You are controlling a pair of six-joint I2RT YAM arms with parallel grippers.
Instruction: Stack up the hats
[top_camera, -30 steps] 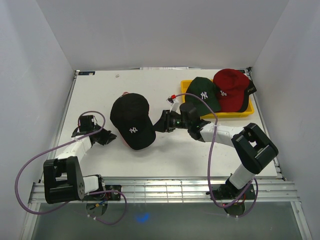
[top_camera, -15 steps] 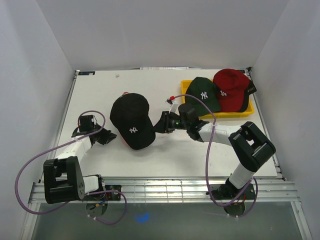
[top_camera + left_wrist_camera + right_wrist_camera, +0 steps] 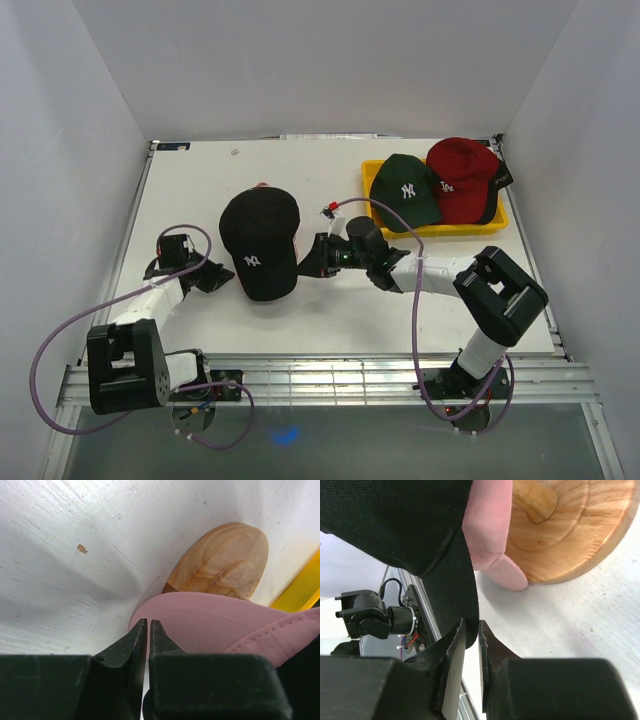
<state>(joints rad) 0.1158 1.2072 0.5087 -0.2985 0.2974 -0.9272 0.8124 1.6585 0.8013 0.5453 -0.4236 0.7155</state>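
A black cap with a white NY logo (image 3: 258, 240) sits on top of a pink cap (image 3: 215, 625) over a round wooden stand (image 3: 220, 560) at the table's middle. My right gripper (image 3: 305, 262) comes in from the right and is shut on the lower edge of the black cap (image 3: 395, 520); the dark fabric runs between its tips (image 3: 471, 625). My left gripper (image 3: 213, 275) lies low at the cap's left, jaws shut with nothing between them (image 3: 148, 622), tips at the pink brim's edge. A dark green NY cap (image 3: 405, 190) and a red cap (image 3: 462, 175) rest in the yellow tray.
The yellow tray (image 3: 455, 230) stands at the back right, with something dark under the red cap. The stand's wooden base (image 3: 570, 530) rests on the white table just behind the right gripper's tips. White walls enclose the table on three sides.
The right gripper has slid left and closed on the black cap's edge. The black cap has turned and shifted slightly left on the stand. The left arm has stayed put.
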